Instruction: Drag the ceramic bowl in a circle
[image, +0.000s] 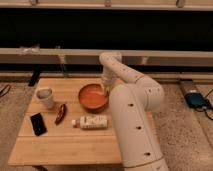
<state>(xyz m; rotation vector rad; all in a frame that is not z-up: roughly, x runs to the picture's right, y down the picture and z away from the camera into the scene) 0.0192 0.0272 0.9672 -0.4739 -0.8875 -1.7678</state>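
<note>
Camera view: jaws seemingly at ceramic bowl (91, 97) rim.

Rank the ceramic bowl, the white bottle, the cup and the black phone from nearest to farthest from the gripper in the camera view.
1. ceramic bowl, with the gripper at its right rim.
2. white bottle, lying in front of the bowl.
3. cup, left of the bowl.
4. black phone, far left, toward the front.
</note>
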